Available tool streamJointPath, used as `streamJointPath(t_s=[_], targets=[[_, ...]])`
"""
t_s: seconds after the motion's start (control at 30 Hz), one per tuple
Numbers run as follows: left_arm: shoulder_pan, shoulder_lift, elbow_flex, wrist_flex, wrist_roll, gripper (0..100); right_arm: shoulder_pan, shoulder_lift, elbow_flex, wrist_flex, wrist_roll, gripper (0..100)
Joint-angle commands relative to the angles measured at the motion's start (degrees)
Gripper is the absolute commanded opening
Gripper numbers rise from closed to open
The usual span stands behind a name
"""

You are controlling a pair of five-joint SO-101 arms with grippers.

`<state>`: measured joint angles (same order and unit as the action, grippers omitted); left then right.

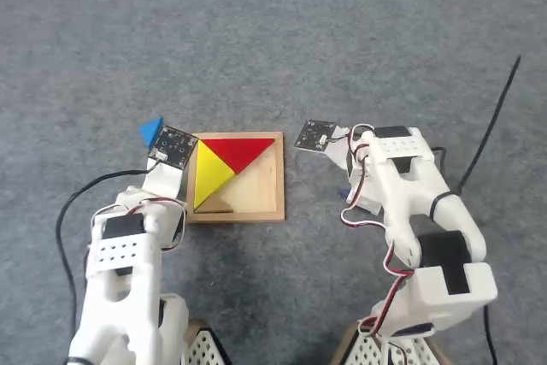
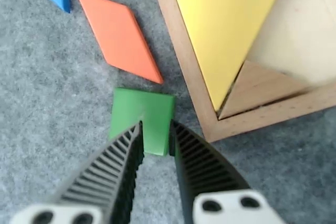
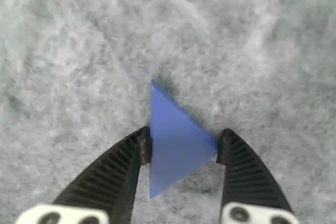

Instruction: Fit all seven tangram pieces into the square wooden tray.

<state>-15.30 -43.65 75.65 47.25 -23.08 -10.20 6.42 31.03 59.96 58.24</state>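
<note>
Pick-up step; three pieces are seated. The left fingers (image 2: 135, 142) are parted narrowly, with their tips set over the near edge of the green square (image 2: 143, 109). No hold is evident, and a wider opening is judged necessary. Between the two pairs of fingers lies the tray (image 1: 279, 177), in which the yellow triangle, red triangle and wood-coloured triangle are fitted. The half toward the right fingers (image 3: 140, 156) is left bare. These are closed against the blue triangle (image 3: 176, 145) on the tabletop (image 1: 342, 66). A lift over the rim is called for next.
</note>
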Motion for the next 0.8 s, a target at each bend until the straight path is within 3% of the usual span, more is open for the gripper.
streamJointPath(t_s=[0.0, 0.27, 0.43, 0.6, 0.77], targets=[[-0.3, -1.5, -0.2, -1.1, -0.5, 8, 1.0, -0.7, -3.2, 0.8, -1.2, 16.2], [-0.3, -1.5, -0.2, -1.1, -0.5, 8, 1.1, -0.8, -12.6, 10.5, -21.4, 16.0], [-0.3, -1.5, -0.2, -1.1, -0.5, 8, 0.6, -0.8, -18.8, 17.9, -33.5, 9.8], [-0.3, -1.5, -0.2, -1.1, -0.5, 8, 0.2, -0.7, -23.3, 24.1, -39.4, 10.6], [-0.3, -1.5, -0.2, -1.1, -0.5, 8, -5.8, -0.7, -24.8, 26.5, -46.2, 10.5]])
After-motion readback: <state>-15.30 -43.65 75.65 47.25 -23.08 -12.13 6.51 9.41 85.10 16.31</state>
